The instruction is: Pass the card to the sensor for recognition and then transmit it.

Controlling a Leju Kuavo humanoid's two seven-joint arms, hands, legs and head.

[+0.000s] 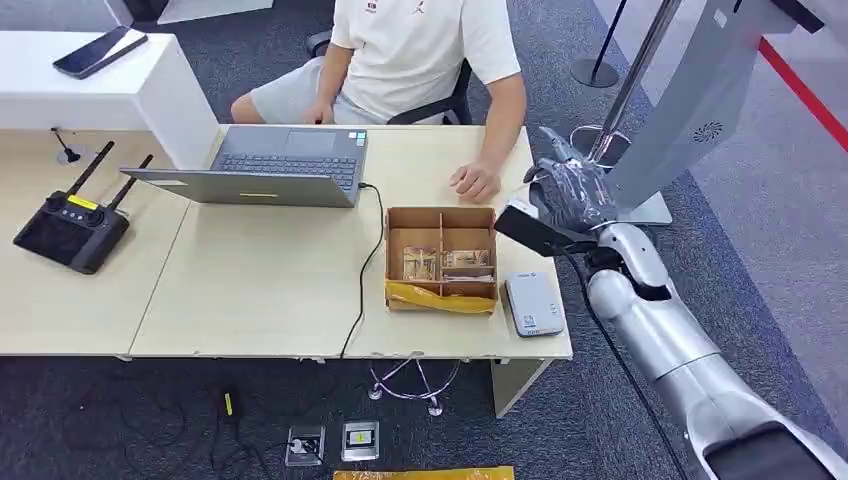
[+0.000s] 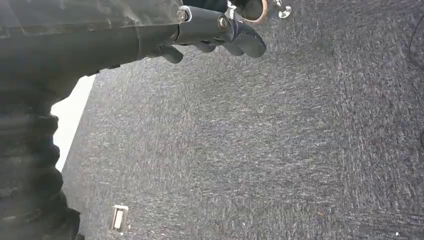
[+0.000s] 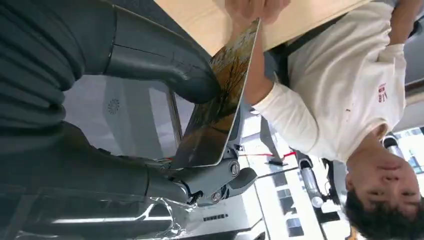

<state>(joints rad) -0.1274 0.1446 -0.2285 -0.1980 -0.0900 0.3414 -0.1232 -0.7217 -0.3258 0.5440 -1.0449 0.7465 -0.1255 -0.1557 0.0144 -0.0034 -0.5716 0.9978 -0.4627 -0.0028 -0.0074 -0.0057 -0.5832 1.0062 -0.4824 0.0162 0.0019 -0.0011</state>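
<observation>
My right hand [image 1: 567, 192] is raised beside the table's right edge and grips a card [image 3: 220, 100] with a brown and gold picture between thumb and fingers. In the head view the dark flat slab jutting toward the table is my right wrist camera. The sensor [image 1: 533, 304], a small white box, lies on the table's front right corner, in front of and below the card. A person's hand [image 1: 474, 182] rests on the table just left of my hand. My left hand [image 2: 220, 27] hangs over the carpet with fingers open and nothing in it.
A cardboard box [image 1: 441, 258] with compartments and cards stands left of the sensor. A laptop [image 1: 272, 165] with a black cable sits at the back, a black controller [image 1: 70, 226] at far left. The person in a white shirt [image 1: 412, 50] sits behind the table. A grey stand [image 1: 690, 110] rises at right.
</observation>
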